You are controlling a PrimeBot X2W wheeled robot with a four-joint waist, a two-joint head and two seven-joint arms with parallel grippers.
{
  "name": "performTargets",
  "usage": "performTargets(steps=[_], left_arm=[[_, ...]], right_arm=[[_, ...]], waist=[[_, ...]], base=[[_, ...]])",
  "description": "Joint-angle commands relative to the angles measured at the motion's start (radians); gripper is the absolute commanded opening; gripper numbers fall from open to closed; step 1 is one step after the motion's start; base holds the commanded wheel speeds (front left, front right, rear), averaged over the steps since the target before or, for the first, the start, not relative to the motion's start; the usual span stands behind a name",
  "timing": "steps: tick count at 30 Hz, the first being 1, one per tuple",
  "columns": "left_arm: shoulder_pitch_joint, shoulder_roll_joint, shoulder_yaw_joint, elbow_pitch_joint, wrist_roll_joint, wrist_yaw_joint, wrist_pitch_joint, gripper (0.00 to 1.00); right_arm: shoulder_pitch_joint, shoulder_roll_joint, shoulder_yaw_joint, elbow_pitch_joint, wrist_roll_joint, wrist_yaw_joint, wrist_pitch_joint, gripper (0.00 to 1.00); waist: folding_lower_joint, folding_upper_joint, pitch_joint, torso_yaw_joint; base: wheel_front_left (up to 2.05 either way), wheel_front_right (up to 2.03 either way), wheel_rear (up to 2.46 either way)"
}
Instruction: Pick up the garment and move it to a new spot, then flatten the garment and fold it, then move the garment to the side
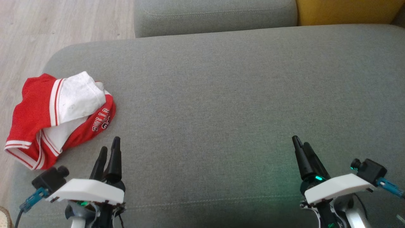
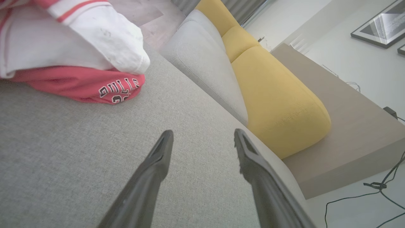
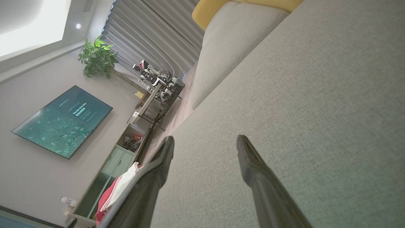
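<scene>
A crumpled red and white garment (image 1: 60,114) with black lettering lies in a heap at the left end of the grey sofa seat (image 1: 221,95). In the left wrist view the garment (image 2: 79,53) fills the upper left corner. My left gripper (image 1: 109,148) hovers just to the right of and nearer than the heap, open and empty; its fingers (image 2: 158,158) stand wide apart over bare cushion. My right gripper (image 1: 300,144) is far to the right over the seat, also open and empty (image 3: 204,142). A slice of the garment (image 3: 117,190) shows behind its left finger.
The seat's left edge drops to a pale wood floor (image 1: 47,28). A grey back cushion (image 1: 215,15) and a yellow cushion (image 1: 348,11) run along the far side. A low wooden platform (image 2: 348,126) and loose cables (image 2: 379,193) lie beyond the sofa.
</scene>
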Motion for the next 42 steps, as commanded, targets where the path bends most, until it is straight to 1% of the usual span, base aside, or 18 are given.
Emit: performTargets(steps=[1,6,13,18,25,33,42], left_arm=[[-0.045,0.018,0.009,-0.047,0.03,0.005,-0.012,1.0],[-0.045,0.036,-0.023,-0.061,0.096,0.031,-0.026,1.0],[-0.046,0.052,-0.049,-0.082,0.181,0.087,-0.047,1.0],[-0.045,0.066,-0.068,-0.098,0.239,0.114,-0.061,1.0],[-0.049,0.09,-0.109,-0.118,0.322,0.136,-0.079,1.0],[-0.055,0.119,-0.166,-0.142,0.434,0.174,-0.105,1.0],[-0.054,0.134,-0.203,-0.144,0.527,0.201,-0.132,1.0]], right_arm=[[-0.055,-0.009,0.016,-0.046,-0.029,0.0,-0.011,1.0],[-0.059,-0.009,0.034,-0.06,-0.094,0.0,-0.026,1.0],[-0.06,-0.01,0.057,-0.072,-0.185,0.0,-0.047,1.0],[-0.062,-0.011,0.069,-0.083,-0.247,0.0,-0.061,1.0],[-0.065,-0.011,0.08,-0.098,-0.321,0.0,-0.079,1.0],[-0.072,-0.012,0.1,-0.119,-0.433,0.0,-0.106,1.0],[-0.075,-0.013,0.094,-0.13,-0.549,0.0,-0.132,1.0]], waist=[[0.0,0.0,0.0,0.0],[0.0,0.0,-0.002,-0.001],[0.0,0.0,-0.004,-0.003],[0.0,0.0,-0.006,-0.005],[0.0,0.0,-0.008,-0.005],[0.0,0.0,-0.005,-0.005],[0.0,0.0,-0.007,-0.008]], base=[[0.0,0.0,0.0],[0.0,0.0,0.0],[0.0,0.0,0.0],[0.0,0.0,0.0],[0.0,0.0,0.0],[0.0,0.0,0.0],[0.0,0.0,0.0]])
